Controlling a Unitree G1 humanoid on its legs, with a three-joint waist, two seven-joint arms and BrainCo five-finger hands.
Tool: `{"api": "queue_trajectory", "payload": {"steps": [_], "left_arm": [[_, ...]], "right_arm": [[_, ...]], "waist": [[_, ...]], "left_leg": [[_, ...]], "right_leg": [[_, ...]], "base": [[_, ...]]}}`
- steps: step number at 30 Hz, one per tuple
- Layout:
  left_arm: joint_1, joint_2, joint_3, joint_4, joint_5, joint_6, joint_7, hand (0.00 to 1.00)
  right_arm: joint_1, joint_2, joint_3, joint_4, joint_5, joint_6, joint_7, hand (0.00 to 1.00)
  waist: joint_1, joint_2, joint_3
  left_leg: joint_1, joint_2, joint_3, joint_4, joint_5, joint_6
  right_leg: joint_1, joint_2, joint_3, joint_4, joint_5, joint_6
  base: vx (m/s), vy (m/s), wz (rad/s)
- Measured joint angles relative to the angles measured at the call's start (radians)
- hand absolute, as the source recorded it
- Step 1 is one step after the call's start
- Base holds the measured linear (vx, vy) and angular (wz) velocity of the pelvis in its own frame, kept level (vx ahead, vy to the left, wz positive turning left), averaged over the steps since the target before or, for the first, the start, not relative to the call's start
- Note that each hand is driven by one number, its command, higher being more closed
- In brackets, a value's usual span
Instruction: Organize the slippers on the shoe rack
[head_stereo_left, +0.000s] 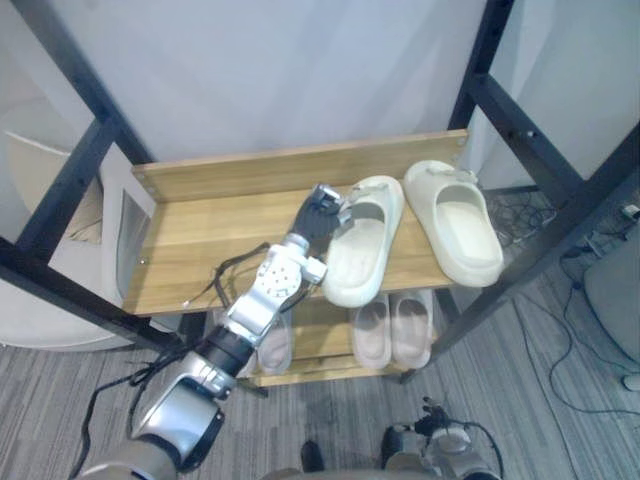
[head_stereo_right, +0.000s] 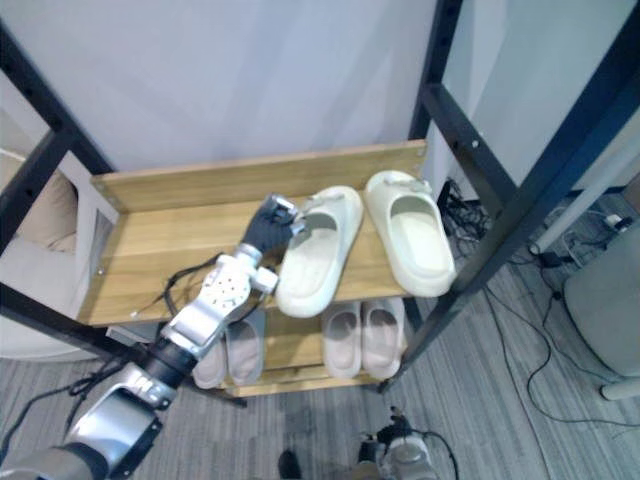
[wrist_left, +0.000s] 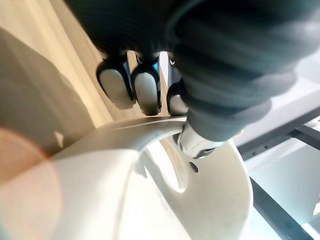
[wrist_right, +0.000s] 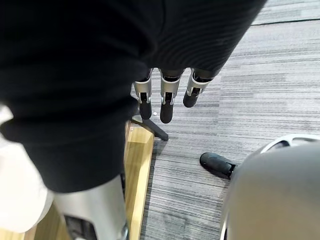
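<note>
Two cream slippers lie on the wooden top shelf (head_stereo_left: 200, 225) of the shoe rack. The left slipper (head_stereo_left: 358, 250) is angled, its heel hanging over the shelf's front edge. The right slipper (head_stereo_left: 462, 225) lies beside it, heel toward me. My left hand (head_stereo_left: 320, 215) is at the left slipper's strap. In the left wrist view its fingers (wrist_left: 145, 90) curl over the outside of the strap while the thumb goes under it inside the slipper (wrist_left: 205, 200). My right hand (wrist_right: 167, 102) hangs low over the grey carpet, its fingers straight and holding nothing.
On the lower shelf a pale pink pair (head_stereo_left: 390, 330) stands at the right and a greyish pair (head_stereo_left: 275, 345) at the left, partly behind my arm. Black frame posts (head_stereo_left: 520, 120) flank the rack. Cables (head_stereo_left: 560, 330) lie on the carpet to the right.
</note>
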Motion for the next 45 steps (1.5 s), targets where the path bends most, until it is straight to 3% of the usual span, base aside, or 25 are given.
{"api": "queue_trajectory", "payload": {"steps": [7, 25, 35, 40, 45], "left_arm": [[-0.031, -0.001, 0.044, 0.037, -0.001, 0.001, 0.018, 0.0], [-0.018, 0.0, 0.098, 0.017, -0.033, 0.001, 0.043, 0.0], [0.122, -0.022, 0.131, -0.175, -0.082, -0.002, 0.061, 0.0], [0.211, -0.075, 0.122, -0.234, -0.131, -0.013, 0.057, 0.0], [0.291, -0.099, 0.053, -0.289, -0.238, -0.021, 0.04, 0.0]], "right_arm": [[-0.008, -0.001, -0.03, -0.002, 0.017, -0.002, -0.009, 0.0], [-0.006, -0.001, -0.028, -0.006, 0.017, -0.014, -0.02, 0.0], [-0.005, 0.004, 0.012, -0.006, 0.017, -0.012, -0.017, 0.0], [-0.002, 0.006, 0.021, -0.004, 0.017, -0.008, -0.017, 0.0], [-0.003, 0.006, 0.044, 0.0, 0.017, -0.003, -0.017, 0.0]], "waist": [[-0.019, 0.024, 0.014], [-0.018, 0.023, 0.023], [-0.004, 0.019, 0.028], [0.009, 0.017, 0.029], [0.026, 0.017, 0.03]], "left_leg": [[-0.005, 0.002, 0.004, 0.0, -0.001, -0.001], [-0.002, 0.004, -0.009, 0.0, -0.002, -0.003], [0.019, 0.002, -0.034, 0.0, 0.0, 0.0], [0.034, 0.001, -0.058, 0.0, 0.003, 0.004], [0.029, -0.002, -0.076, 0.0, 0.005, 0.008]], "right_leg": [[-0.003, 0.001, 0.002, 0.0, 0.0, 0.0], [0.007, 0.002, -0.014, 0.0, 0.0, 0.0], [0.04, 0.0, -0.037, 0.0, -0.001, 0.001], [0.067, -0.002, -0.06, 0.0, -0.008, 0.008], [0.071, -0.005, -0.076, 0.0, -0.009, 0.009]], "base": [[0.0, -0.003, -0.02], [0.0, 0.0, 0.02], [-0.01, 0.003, 0.07], [-0.01, 0.004, 0.14], [-0.01, 0.011, 0.1]]}}
